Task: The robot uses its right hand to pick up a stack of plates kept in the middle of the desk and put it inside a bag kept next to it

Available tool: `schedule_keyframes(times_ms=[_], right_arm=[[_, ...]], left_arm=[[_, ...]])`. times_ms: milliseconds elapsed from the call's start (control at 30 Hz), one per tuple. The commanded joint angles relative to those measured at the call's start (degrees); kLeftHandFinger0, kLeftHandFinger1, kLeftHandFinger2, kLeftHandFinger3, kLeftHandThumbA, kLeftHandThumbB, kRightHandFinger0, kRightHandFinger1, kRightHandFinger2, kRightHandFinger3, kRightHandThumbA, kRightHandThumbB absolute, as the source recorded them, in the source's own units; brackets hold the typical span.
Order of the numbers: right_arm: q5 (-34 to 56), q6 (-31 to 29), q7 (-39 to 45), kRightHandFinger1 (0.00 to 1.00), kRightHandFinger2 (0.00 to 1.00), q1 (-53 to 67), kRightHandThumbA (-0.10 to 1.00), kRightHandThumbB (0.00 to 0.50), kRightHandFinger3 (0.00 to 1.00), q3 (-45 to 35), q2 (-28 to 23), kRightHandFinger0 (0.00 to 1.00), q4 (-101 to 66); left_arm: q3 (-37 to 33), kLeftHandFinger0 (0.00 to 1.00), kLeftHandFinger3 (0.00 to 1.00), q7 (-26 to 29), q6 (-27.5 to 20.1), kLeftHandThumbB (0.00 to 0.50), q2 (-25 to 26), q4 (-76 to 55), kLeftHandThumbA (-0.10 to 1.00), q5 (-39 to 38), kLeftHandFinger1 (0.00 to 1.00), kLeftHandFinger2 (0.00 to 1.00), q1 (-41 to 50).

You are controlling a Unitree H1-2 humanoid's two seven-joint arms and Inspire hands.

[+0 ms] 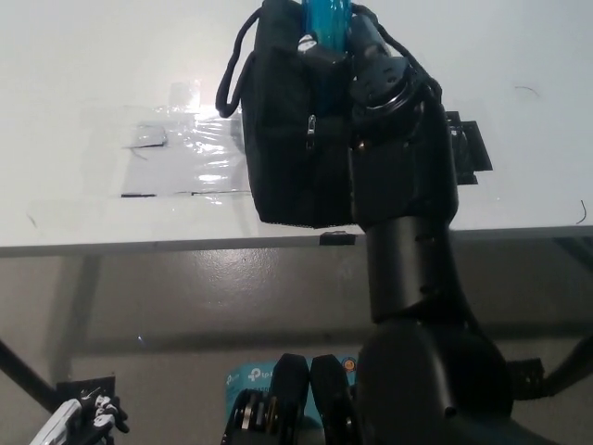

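Right hand [347, 42] grips the blue plates [326, 17] upright, directly above the open bag [292, 139] (left hand [83, 419] rests low).

A big white table [83, 56] holds a black cloth bag [287, 139], shiny clear tape [185, 153] and black tape [468, 148].

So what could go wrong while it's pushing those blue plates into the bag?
The bag is soft and stands close to the table edge, so the right hand could tip it or push it off. The plates sit at the opening, partly out, and might catch on the rim. The left hand hangs low, too far to steady anything.
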Motion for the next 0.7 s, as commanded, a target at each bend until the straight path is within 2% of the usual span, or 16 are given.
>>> schedule_keyframes(times_ms=[0, 67, 133, 167, 200, 267, 333, 367, 400, 433, 500, 533, 567, 600, 667], right_arm=[[-9.56, 0.16, 7.38, 0.0, 0.05, -3.77, 0.25, 0.0, 0.74, -0.1, 2.8, 0.0, -2.27], [-10.32, 0.16, 9.26, 0.0, 0.02, -3.86, 0.19, 0.0, 0.77, 1.65, 2.8, 0.0, -2.23], [-10.71, 0.16, 9.73, 0.0, 0.02, -3.86, 0.19, 0.0, 0.78, 1.64, 2.8, 0.0, -2.34], [-9.47, 0.16, 9.96, 0.0, 0.02, -2.77, 0.18, 0.0, 0.78, 4.77, 2.8, 0.0, -3.22], [-10.93, 0.16, 11.3, 0.0, 0.04, -1.37, 0.24, 0.0, 0.74, 9.71, 2.8, 0.0, -4.13], [-9.67, 0.16, 13.34, 0.0, 0.02, -0.04, 0.12, 0.0, 0.67, 11.65, 2.8, 0.0, -5.83], [-10.15, 0.16, 14.63, 0.0, 0.02, 0.23, 0.06, 0.0, 0.63, 12.19, 2.8, 0.0, -5.76], [-11.4, 0.16, 15.36, 0.0, 0.0, -0.27, 0.06, 0.013, 0.68, 11.16, 2.8, 0.0, -5.16], [-11.44, 0.16, 15.47, 0.0, 0.0, -0.46, 0.04, 0.001, 0.7, 10.75, 2.8, 0.0, -4.83], [-12.4, 0.16, 16.39, 0.0, 0.0, -0.32, 0.05, 0.0, 0.62, 10.54, 2.8, 0.0, -5.1], [-13.92, 0.16, 17.78, 0.0, 0.0, -0.36, 0.07, 0.0, 0.6, 10.4, 2.8, 0.0, -5.45], [-16.94, 0.16, 20.85, 0.0, 0.0, 0.16, 0.13, 0.0, 0.49, 9.9, 2.8, 0.0, -5.98], [-18.1, 0.16, 21.81, 0.0, 0.0, 0.7, 0.16, 0.0, 0.43, 8.93, 2.8, 0.0, -5.84], [-18.23, 0.16, 21.73, 0.0, 0.0, 1.52, 0.13, 0.0, 0.45, 8.59, 2.8, 0.0, -6.01], [-18.07, 0.16, 21.32, 0.0, 0.0, 2.43, 0.11, 0.0, 0.64, 7.65, 2.8, 0.0, -5.78]], left_arm=[[-0.26, 0.03, 0.39, -0.61, 0.14, 0.5, 1.69, -1.17, 0.34, 0.65, 0.26, 0.37, 0.88], [-0.17, 0.03, 0.39, -0.67, -0.11, 0.5, 1.74, -0.83, 0.34, 0.55, 0.26, 0.37, 1.01], [-0.16, 0.02, 0.39, -0.66, -0.11, 0.5, 1.75, -0.83, 0.34, 0.56, 0.26, 0.37, 1.03], [-0.26, 0.02, 0.39, -0.85, -0.22, 0.5, 1.97, -0.68, 0.34, 0.66, 0.26, 0.37, 1.21], [-0.26, 0.02, 0.4, -0.98, 0.36, 0.5, 2.06, -1.18, 0.33, 0.54, 0.25, 0.36, 1.38], [-0.31, 0.03, 0.41, -1.28, 0.56, 0.5, 1.94, -0.87, 0.31, 0.21, 0.26, 0.37, 1.25], [-0.36, 0.02, 0.41, -1.19, 0.08, 0.5, 1.97, -1.19, 0.32, 0.39, 0.26, 0.37, 1.67], [-0.18, 0.02, 0.4, -1.13, 0.37, 0.5, 1.89, -1.4, 0.32, 0.14, 0.25, 0.37, 1.83], [-0.09, 0.02, 0.4, -1.16, 0.23, 0.5, 1.92, -1.42, 0.32, 0.03, 0.25, 0.36, 1.99], [-0.07, 0.03, 0.41, -1.16, 0.22, 0.5, 1.91, -1.36, 0.33, 0.01, 0.26, 0.37, 2.01], [0.01, 0.03, 0.41, -1.11, 0.13, 0.5, 1.82, -1.19, 0.33, -0.08, 0.26, 0.37, 1.88], [-0.33, 0.03, 0.41, -0.72, 0.49, 0.5, 2.02, -1.62, 0.33, 0.7, 0.26, 0.36, 1.92], [-0.36, 0.03, 0.41, -0.7, 0.92, 0.5, 2.05, -2.1, 0.32, 0.71, 0.26, 0.38, 2.02], [-0.29, 0.02, 0.41, -0.69, 1.07, 0.5, 1.98, -2.17, 0.32, 0.58, 0.26, 0.37, 2.02], [-0.3, 0.01, 0.41, -0.64, 0.86, 0.5, 1.97, -2.15, 0.32, 0.66, 0.26, 0.38, 2.03]])
